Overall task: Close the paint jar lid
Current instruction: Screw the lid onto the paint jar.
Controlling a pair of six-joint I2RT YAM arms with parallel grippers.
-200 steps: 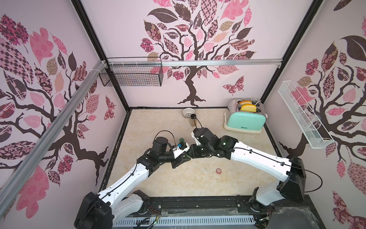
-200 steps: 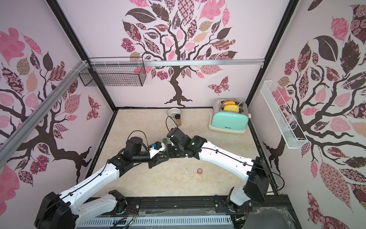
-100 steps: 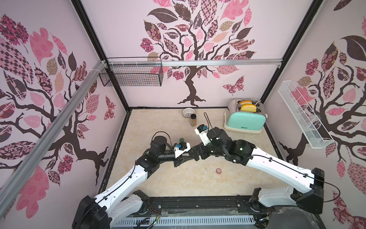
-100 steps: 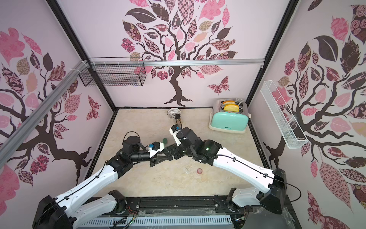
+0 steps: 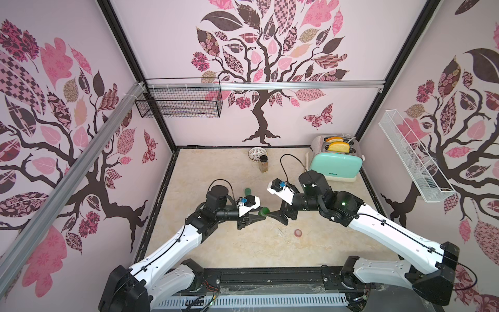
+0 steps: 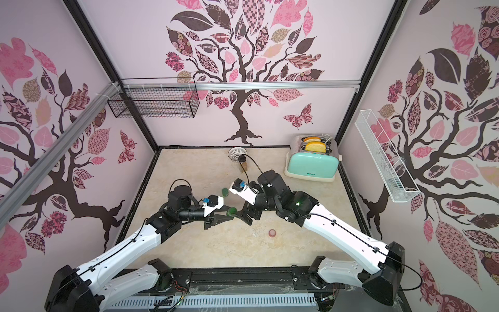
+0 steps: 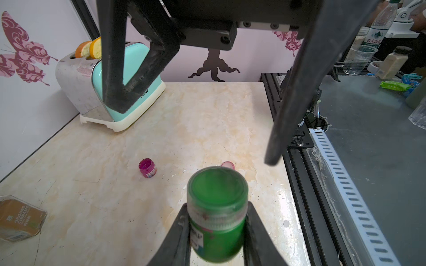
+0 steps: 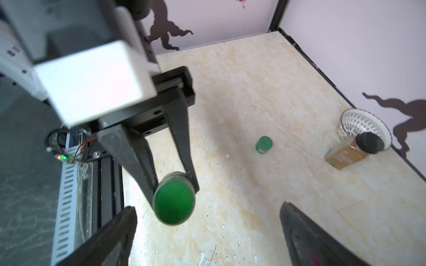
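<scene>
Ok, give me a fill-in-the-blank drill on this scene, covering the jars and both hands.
1. The left hand is shut on a ____ paint jar.
2. The right hand, holding nothing, stands ____.
3. Counting the second jar standing on the table, ____ green jars are in view.
4. Bread slices stick out of the mint ____ in the far corner.

Missing words: green; open; two; toaster

You're looking at a lab test cell dressed as a kitchen: tree-decal walls (image 5: 270, 40) framed by black posts (image 5: 129, 54) and an aluminium rail (image 5: 297, 86). A mint toaster (image 5: 335, 164) stands on the marble-look table (image 5: 229, 254), and outside is a cluttered workbench (image 7: 380, 161) with a water bottle (image 7: 381, 23).
</scene>
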